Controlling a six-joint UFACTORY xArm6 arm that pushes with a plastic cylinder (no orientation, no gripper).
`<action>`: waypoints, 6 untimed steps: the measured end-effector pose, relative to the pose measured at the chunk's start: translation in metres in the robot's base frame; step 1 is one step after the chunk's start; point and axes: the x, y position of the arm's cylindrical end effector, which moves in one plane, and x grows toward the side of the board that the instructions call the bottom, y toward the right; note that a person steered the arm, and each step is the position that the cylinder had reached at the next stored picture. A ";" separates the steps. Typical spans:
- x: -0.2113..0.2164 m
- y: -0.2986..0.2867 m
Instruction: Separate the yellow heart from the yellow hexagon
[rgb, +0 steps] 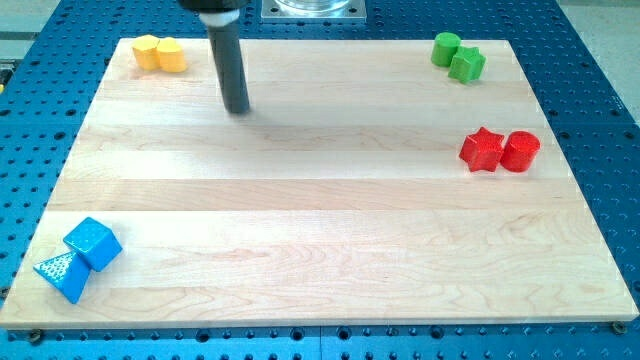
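Two yellow blocks touch each other at the view's top left: the yellow hexagon (147, 51) on the left and the yellow heart (171, 56) on the right. My tip (237, 108) rests on the board to the right of and below the heart, apart from it by about a block's width or more.
The wooden board (320, 230) lies on a blue perforated table. A green cylinder (446, 48) and a green star (467, 65) touch at the top right. A red star (482, 150) and a red cylinder (520, 151) touch at the right. A blue cube (93, 243) and a blue triangle (62, 275) touch at the bottom left.
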 end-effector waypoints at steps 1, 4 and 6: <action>-0.039 0.000; -0.097 -0.095; 0.023 -0.085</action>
